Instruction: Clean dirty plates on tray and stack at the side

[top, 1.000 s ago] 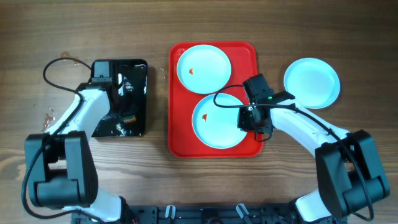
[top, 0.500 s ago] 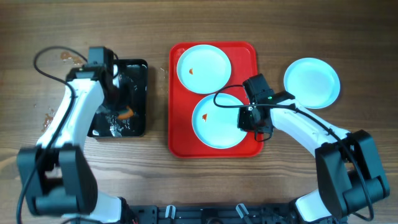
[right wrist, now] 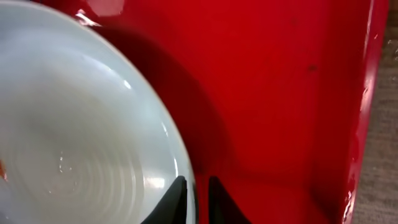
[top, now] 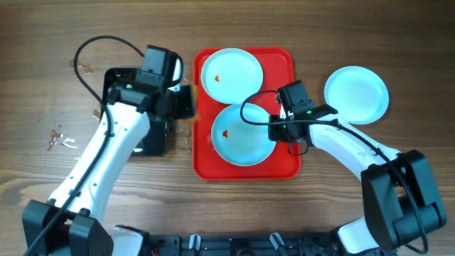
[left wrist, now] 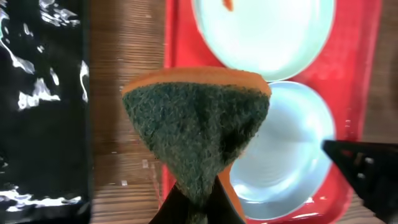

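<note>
The red tray (top: 286,65) holds two pale-blue plates. The far plate (top: 234,71) and the near plate (top: 245,142) each carry a small orange sauce spot. A third plate (top: 357,94) lies on the table to the right. My right gripper (top: 274,132) is closing on the near plate's right rim (right wrist: 74,137), its fingers (right wrist: 196,193) astride the edge. My left gripper (top: 186,104) is shut on a green-and-orange sponge (left wrist: 196,124) over the tray's left edge (left wrist: 177,37), just left of the near plate (left wrist: 286,149).
A black tray (top: 117,78) with wet glints stands left of the red tray, also in the left wrist view (left wrist: 37,124). Small wet brown spills lie on the wood at the far left (top: 60,135).
My left arm has swung right from the black tray to the red tray's left edge, carrying the sponge. The near plate has shifted left and up at my right gripper.
</note>
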